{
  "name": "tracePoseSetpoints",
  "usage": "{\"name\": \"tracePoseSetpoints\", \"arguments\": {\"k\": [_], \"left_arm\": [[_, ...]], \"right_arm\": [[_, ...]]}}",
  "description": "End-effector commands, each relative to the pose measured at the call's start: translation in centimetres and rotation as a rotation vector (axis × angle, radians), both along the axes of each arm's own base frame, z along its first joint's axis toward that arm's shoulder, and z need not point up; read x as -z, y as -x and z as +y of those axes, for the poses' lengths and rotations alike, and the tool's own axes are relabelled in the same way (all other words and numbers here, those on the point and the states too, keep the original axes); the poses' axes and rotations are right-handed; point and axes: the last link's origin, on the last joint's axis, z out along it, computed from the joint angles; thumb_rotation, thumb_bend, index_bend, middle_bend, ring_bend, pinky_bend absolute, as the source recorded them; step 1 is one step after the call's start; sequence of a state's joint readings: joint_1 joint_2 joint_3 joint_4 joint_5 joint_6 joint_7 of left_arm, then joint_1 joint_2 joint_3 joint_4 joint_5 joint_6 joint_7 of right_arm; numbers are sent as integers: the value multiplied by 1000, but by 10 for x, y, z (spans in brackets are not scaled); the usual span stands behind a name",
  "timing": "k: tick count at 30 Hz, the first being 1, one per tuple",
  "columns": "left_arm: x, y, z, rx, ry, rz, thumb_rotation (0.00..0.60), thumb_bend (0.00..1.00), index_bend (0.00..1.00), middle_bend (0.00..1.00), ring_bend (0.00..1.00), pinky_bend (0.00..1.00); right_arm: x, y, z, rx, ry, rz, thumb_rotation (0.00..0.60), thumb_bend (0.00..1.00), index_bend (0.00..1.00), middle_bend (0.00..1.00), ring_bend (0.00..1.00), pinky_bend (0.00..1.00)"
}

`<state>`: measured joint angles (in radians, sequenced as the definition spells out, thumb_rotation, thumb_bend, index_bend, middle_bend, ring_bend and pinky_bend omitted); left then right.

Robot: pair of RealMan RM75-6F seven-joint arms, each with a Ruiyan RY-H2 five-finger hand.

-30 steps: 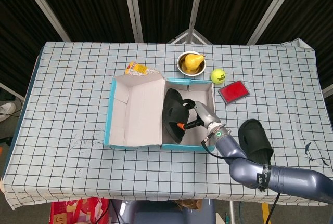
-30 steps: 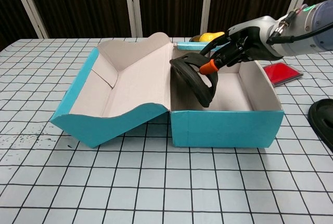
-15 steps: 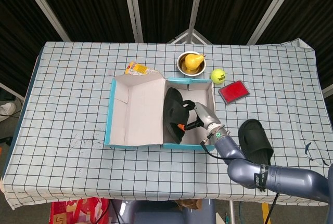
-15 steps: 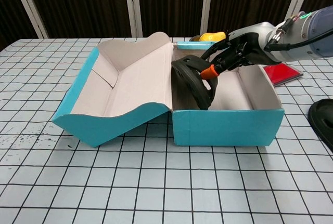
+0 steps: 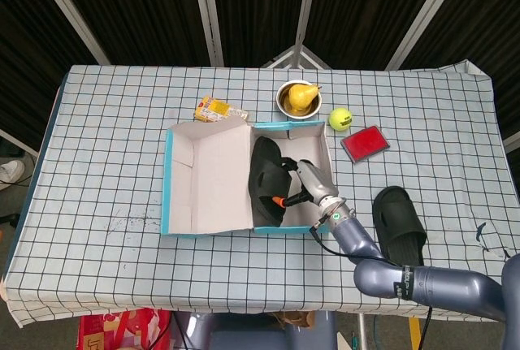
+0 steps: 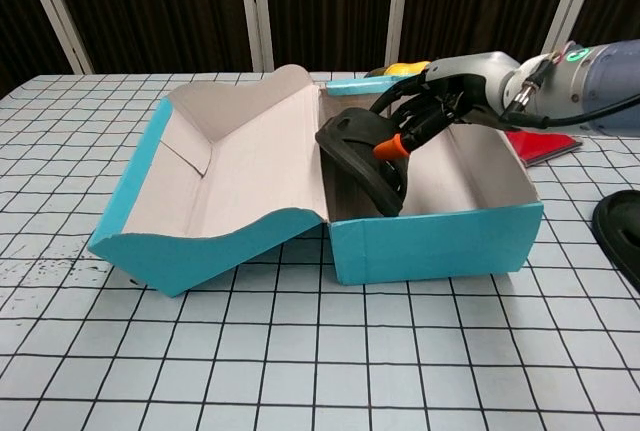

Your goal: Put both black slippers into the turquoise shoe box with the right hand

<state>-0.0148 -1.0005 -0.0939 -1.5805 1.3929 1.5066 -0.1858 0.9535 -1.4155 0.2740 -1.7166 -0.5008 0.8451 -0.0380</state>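
Head view, from my left: the turquoise shoe box [image 5: 244, 192] sits mid-table with its lid flap [image 5: 207, 175] folded open leftward. Inside the box, against the wall nearest the lid, I see one black slipper [image 5: 266, 183] standing on edge, its long axis running from the near wall toward the far one. My right hand [image 5: 307, 187] reaches over the box's near right corner and grips that slipper, an orange fingertip [image 6: 385, 149] pressed against its strap in the chest view. Further right, the second black slipper [image 5: 400, 220] lies flat on the checkered tablecloth [image 5: 106, 155], well outside the box.
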Motion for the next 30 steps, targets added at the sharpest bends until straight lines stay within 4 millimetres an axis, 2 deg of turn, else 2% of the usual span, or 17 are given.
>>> {"name": "tracePoseSetpoints", "arguments": {"k": [1,16,30], "left_arm": [[0,0,0,-1,-1,-1,600,382,34,0,0,68],[0,1,-1,-2,-2,1,600,382,34,0,0,68],[-1,1,-1,-1,-4,1,600,382,34,0,0,68]], "right_arm": [[8,8,3,3,14,-17,600,431,641,535,207,0],[16,16,0,26,3,-17,600,431,641,535,207,0],[22,25,-3,59,47,53,600,431,645,535,207,0]]}}
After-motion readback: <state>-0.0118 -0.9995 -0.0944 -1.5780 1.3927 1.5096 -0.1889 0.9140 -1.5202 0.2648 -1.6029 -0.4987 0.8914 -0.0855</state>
